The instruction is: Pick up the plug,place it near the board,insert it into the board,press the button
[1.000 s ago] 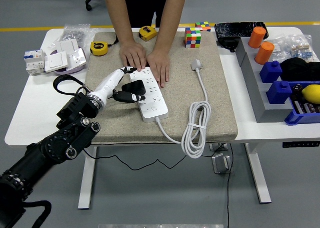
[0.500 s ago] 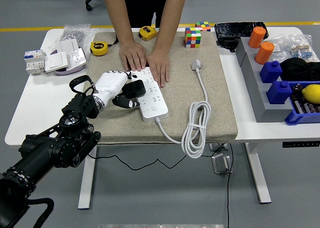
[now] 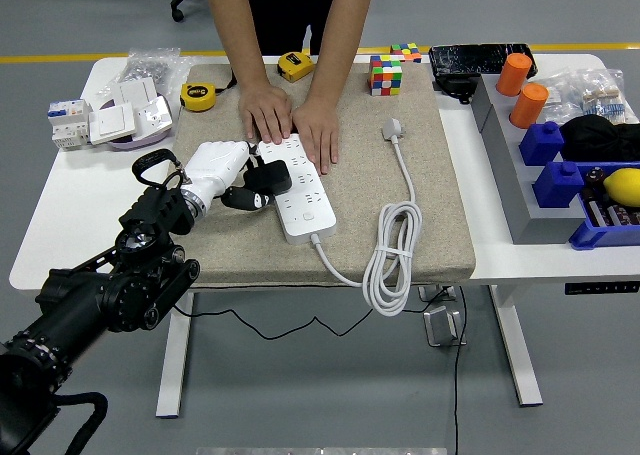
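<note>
A white power strip (image 3: 305, 203) lies on the beige mat (image 3: 440, 205), long axis running away from me. My left hand (image 3: 243, 182), white with black fingertips, is shut on a black plug (image 3: 270, 177) and holds it at the strip's left edge, over the middle sockets. I cannot tell whether the prongs are in. A person at the far side presses both hands (image 3: 320, 135) flat on the strip's far end. The strip's own cable lies in a coil (image 3: 392, 257) and ends in a white plug (image 3: 392, 128). My right arm is out of view.
Two yellow tape measures (image 3: 198, 96) and a Rubik's cube (image 3: 386, 75) lie at the mat's far edge. White switch boxes (image 3: 110, 120) sit far left. A grey rack (image 3: 515, 180) with orange cylinders (image 3: 528, 103) and blue parts stands at the right.
My left hand has turned and curled in, but the black plug has stayed at about the same place at the strip's left edge. The forearm has swung in closer. The person's hands have not moved.
</note>
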Available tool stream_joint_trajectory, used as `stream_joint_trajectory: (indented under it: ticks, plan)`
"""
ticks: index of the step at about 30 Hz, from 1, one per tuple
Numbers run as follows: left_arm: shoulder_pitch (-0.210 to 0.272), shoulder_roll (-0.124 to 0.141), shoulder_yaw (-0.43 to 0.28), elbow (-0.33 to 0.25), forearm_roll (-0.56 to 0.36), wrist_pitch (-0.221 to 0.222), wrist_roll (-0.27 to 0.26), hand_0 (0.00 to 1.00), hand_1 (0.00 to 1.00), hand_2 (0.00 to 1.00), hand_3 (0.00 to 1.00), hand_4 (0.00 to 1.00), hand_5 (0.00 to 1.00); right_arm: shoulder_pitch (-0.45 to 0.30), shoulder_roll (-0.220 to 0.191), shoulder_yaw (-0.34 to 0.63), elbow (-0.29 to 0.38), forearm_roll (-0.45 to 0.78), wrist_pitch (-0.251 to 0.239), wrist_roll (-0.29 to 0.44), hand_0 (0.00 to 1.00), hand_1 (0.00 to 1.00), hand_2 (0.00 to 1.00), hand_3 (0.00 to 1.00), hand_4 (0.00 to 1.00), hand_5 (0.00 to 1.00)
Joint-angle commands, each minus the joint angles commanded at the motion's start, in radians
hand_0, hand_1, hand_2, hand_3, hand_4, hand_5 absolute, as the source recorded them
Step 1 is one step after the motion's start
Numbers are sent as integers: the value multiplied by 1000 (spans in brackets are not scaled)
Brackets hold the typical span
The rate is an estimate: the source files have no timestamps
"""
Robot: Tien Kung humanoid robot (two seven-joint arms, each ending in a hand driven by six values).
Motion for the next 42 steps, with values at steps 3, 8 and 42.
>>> stream_joint_trajectory:
  ticks: [3, 8, 42]
  plan:
    - [-2, 0, 0, 4, 1, -1, 2, 412, 536, 510, 498, 706, 364, 0, -1, 0, 0, -2, 0, -1, 969, 913, 859, 858, 998, 913]
    - [-4, 0, 0, 15, 15, 3, 4, 412, 536, 510, 498, 706, 364, 0, -2, -2, 0, -3, 0, -1, 969, 913, 859, 858, 998, 913]
    - [15, 0, -6, -11, -241, -36, -11, 352, 423, 296, 247, 639, 308, 0, 0, 4, 0, 0, -1, 0, 968, 912, 861, 859, 998, 904]
